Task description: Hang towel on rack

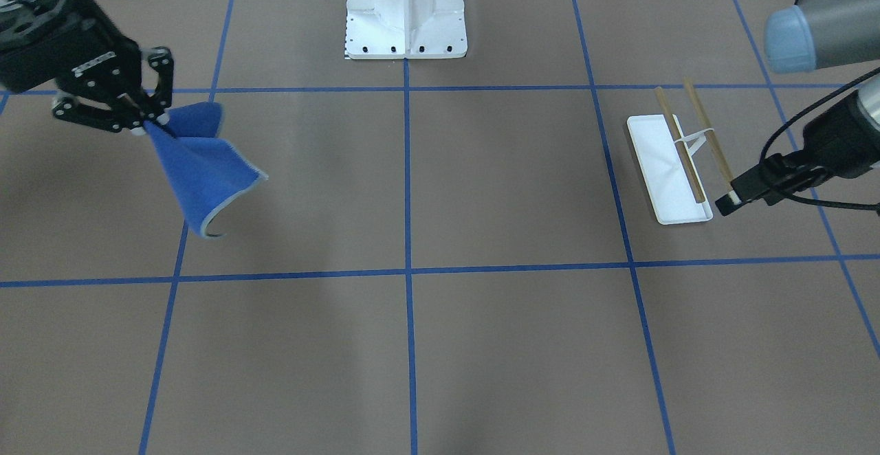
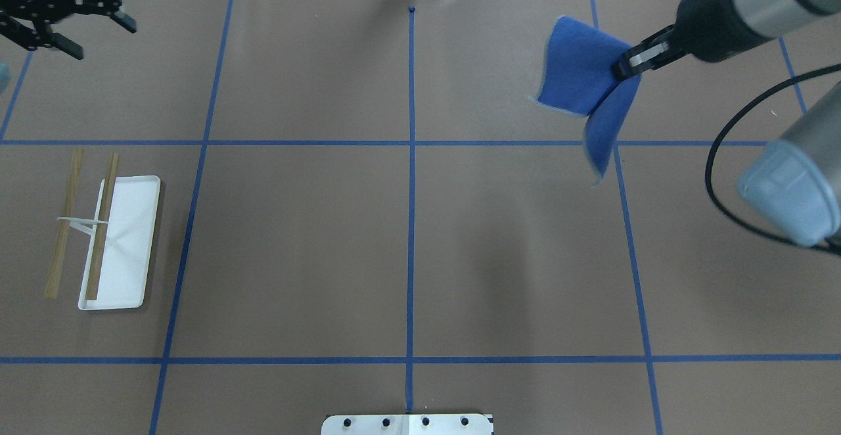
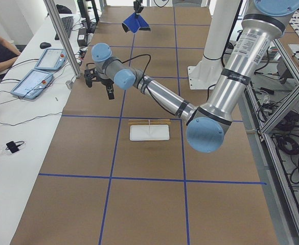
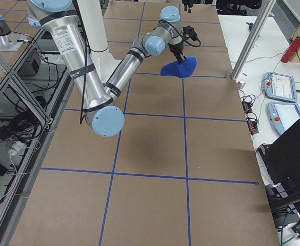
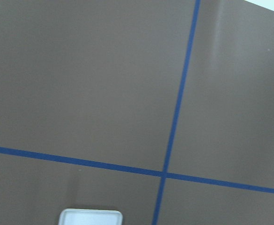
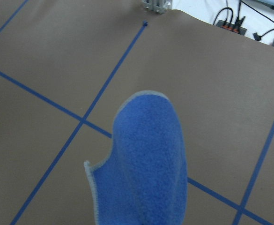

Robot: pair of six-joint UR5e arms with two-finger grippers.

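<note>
And there was the rack (image 2: 131, 225), sitting at the left middle of the overhead view, one rack and one only. Its flat white tray (image 1: 663, 173) was the single container on show, its pale floor in plain sight with thin white supports (image 2: 82, 223) rising from it. Two wooden rods (image 2: 103, 225) ran parallel above: count them, two. One lay over the tray's left edge in the overhead view, the other just outside it. Over in the upper right of that same view hung the towel (image 2: 581, 67), a single blue cloth with a light stitched edge, well apart from the rack with about half the width of the brown table (image 2: 407, 257) between them. The right gripper (image 2: 624, 67) had it pinched, fingers clamped tight on a bunched fold, the rest draping down in two lobes. In the front-facing view the same grip showed at upper left, right gripper (image 1: 148, 125) closed on the towel (image 1: 199, 170), whose lower edge curled under; whether that edge touched the table could not be told. The right wrist camera looked straight down the hanging towel (image 6: 146, 164). The left gripper (image 2: 105, 41) sat in the overhead view's upper left corner, jaws spread wide, above the rack in the frame and apart from it. Its wrist camera caught a sliver of tray (image 5: 91, 217) at the bottom edge, beside crossing blue tape lines (image 5: 165, 173).
</note>
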